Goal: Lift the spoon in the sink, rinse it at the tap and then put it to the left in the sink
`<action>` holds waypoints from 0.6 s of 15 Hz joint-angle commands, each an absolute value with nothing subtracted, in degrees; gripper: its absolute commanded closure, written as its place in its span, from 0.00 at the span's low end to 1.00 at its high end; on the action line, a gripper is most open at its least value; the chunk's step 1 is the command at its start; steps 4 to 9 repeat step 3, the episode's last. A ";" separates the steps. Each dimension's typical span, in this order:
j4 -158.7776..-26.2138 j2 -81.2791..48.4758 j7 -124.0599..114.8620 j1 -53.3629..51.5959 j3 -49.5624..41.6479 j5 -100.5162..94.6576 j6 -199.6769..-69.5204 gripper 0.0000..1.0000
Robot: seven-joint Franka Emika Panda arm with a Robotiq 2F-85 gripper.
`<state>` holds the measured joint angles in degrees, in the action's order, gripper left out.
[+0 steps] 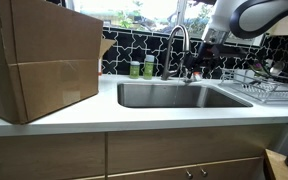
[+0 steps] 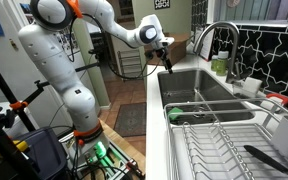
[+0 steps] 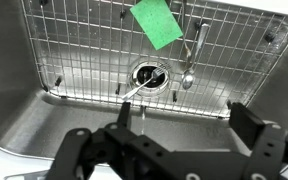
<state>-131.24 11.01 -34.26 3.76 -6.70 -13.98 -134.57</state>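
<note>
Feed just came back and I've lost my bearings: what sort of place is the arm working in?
A kitchen, probably in a home: a steel sink set in a white counter, a curved tap behind it, and a dish rack beside it.

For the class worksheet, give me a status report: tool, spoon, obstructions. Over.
Tool open, empty, above the sink. Spoon flat on the sink rack, right of the drain. Green sponge lies near spoon handle; nothing covers the spoon.
</note>
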 commanded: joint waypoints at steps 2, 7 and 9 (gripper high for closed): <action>-131.28 10.94 -34.09 5.72 -4.72 -13.47 -134.56 0.00; -131.30 10.92 -34.16 5.71 -4.69 -13.48 -134.56 0.00; -131.30 10.92 -34.16 5.71 -4.69 -13.48 -134.56 0.00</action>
